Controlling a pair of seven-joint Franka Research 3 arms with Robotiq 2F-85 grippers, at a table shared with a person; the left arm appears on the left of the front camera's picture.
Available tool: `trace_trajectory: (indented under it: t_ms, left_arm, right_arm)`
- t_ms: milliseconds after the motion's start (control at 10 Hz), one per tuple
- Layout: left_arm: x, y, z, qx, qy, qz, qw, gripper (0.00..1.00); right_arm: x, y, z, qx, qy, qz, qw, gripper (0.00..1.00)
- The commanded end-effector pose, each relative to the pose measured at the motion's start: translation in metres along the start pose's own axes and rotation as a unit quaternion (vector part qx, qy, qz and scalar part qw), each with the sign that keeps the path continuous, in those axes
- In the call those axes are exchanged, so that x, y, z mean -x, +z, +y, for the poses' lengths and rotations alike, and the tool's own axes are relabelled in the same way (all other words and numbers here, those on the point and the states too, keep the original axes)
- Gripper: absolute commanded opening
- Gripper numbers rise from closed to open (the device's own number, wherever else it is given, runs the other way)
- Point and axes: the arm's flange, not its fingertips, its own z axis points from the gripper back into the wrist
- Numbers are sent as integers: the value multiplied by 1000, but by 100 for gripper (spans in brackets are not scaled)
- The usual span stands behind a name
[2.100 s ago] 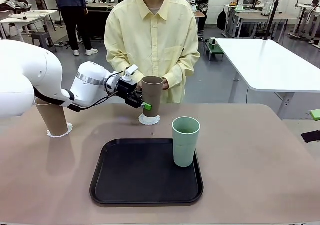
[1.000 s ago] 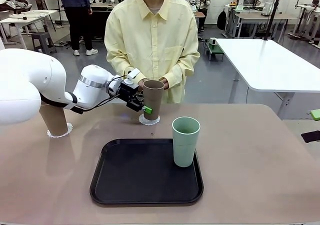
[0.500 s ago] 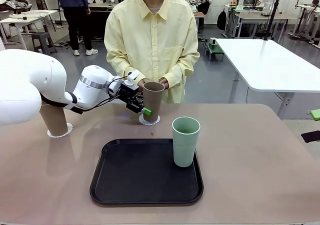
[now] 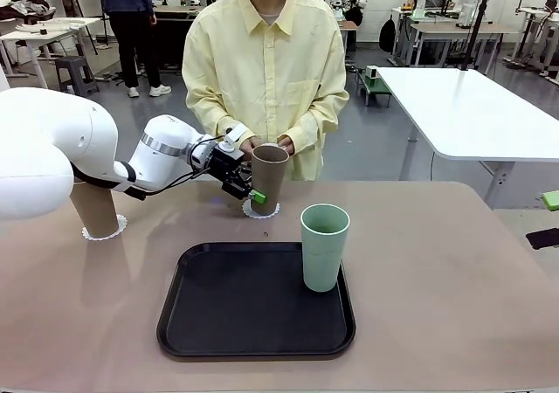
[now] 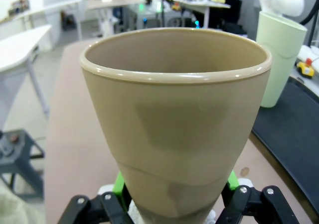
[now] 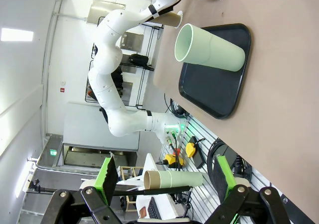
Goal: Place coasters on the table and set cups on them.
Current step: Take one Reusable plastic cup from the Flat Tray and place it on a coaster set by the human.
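My left gripper (image 4: 259, 194) is shut on the lower part of a brown cup (image 4: 269, 176), which stands upright with its base on a white lacy coaster (image 4: 260, 210) at the table's far side. In the left wrist view the green pads (image 5: 119, 184) press both sides of that cup (image 5: 174, 119). A second brown cup (image 4: 94, 210) stands on a coaster (image 4: 106, 230) at the far left, partly behind my arm. The mint green cup (image 4: 324, 246) stands on the black tray (image 4: 227, 323). My right gripper (image 6: 164, 184) is open and holds nothing, raised at the table's right edge.
A person in a yellow shirt stands right behind the held cup, hands (image 4: 285, 144) close to its rim. The beige table (image 4: 437, 288) is bare to the right of the tray. In the right wrist view the mint cup (image 6: 212, 47) and tray (image 6: 219, 89) lie ahead.
My left gripper has lowered the brown cup down onto the coaster and shifted slightly right. The person's hands, the mint cup and the right gripper have stayed put.
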Motion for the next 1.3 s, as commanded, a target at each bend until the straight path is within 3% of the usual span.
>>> trace_trajectory:
  t_ms: [0, 500, 700, 1200]
  left_arm:
    - [-4, 5, 5, -10, -19, 8, 1000, 82]
    - [-4, 5, 6, -10, -17, 13, 1000, 82]
    - [-4, 6, 5, -13, -17, 17, 1000, 98]
    - [-14, 8, -4, -30, -26, 42, 998, 100]
  right_arm:
    - [-1, 1, -1, -9, 6, -2, 1000, 100]
    - [-1, 1, -1, -9, 6, -2, 1000, 100]
    - [-1, 1, -1, -9, 6, -2, 1000, 100]
    - [-1, 1, -1, -9, 6, -2, 1000, 100]
